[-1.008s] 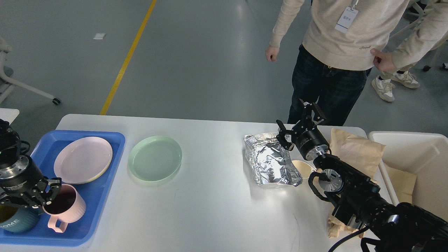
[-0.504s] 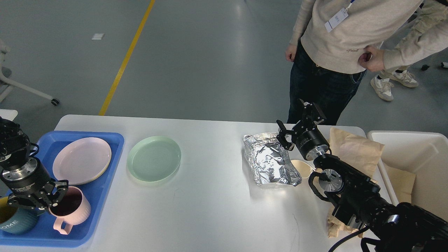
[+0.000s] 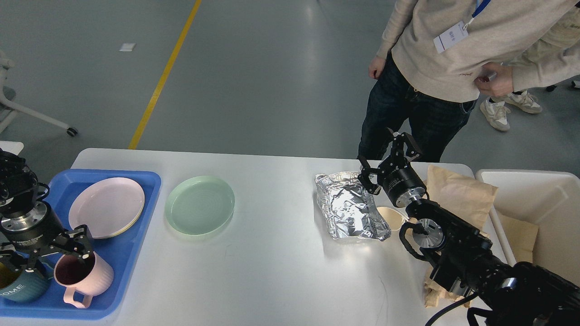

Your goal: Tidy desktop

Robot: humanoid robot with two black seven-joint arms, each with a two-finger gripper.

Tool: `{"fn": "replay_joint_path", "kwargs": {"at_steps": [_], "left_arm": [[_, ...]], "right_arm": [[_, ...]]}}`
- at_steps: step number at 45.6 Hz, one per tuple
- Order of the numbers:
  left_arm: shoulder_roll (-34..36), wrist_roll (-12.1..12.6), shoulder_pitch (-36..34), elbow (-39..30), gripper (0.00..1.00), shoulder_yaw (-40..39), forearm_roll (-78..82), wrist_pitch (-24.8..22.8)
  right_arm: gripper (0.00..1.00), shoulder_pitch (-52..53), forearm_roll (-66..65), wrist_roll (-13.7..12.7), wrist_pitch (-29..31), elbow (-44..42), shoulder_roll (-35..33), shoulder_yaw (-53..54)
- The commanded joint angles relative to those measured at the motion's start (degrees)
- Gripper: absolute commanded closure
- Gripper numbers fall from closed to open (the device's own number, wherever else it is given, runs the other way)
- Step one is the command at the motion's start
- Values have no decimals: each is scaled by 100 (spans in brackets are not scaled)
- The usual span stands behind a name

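The white desktop (image 3: 272, 253) holds a pale green plate (image 3: 199, 204) left of centre and a crumpled foil tray (image 3: 351, 206) right of centre. My left gripper (image 3: 56, 256) is open over the blue tray (image 3: 131, 235), and its right finger (image 3: 84, 242) is at the rim of an upright pink mug (image 3: 79, 276). A pink plate (image 3: 106, 206) and a dark blue mug (image 3: 18, 285) also sit in the tray. My right gripper (image 3: 387, 156) is open and empty, just above the foil tray's far right corner.
A brown paper bag (image 3: 457, 192) and a small beige cup (image 3: 392, 217) lie right of the foil. A white bin (image 3: 534, 203) stands at the right edge with paper inside. A person (image 3: 435, 68) stands close behind the table's far right side.
My left gripper shifted slightly and the pink mug went from tilted to upright, a little nearer the tray's front. The person leaned to the right. My right arm has not moved.
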Motion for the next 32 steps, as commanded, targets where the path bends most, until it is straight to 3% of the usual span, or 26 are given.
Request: {"fn": "replay_joint_path", "kwargs": {"at_steps": [1,17,26,32], "left_arm": [[6,-48,-286,-44,9,102,-9,0],[-459,-84,-1736,-554,8,744,-246,0],[-1461,-57,-2255,-1177,8,1271,-606,1377],[-1787,-57,-2633,-1599,8,1298,-755,1799]], "right_arm": [[0,0,0,0,0,3,0,0],[0,0,0,0,0,3,0,0],[0,0,0,0,0,-6,0,0],[0,0,0,0,0,3,0,0]]}}
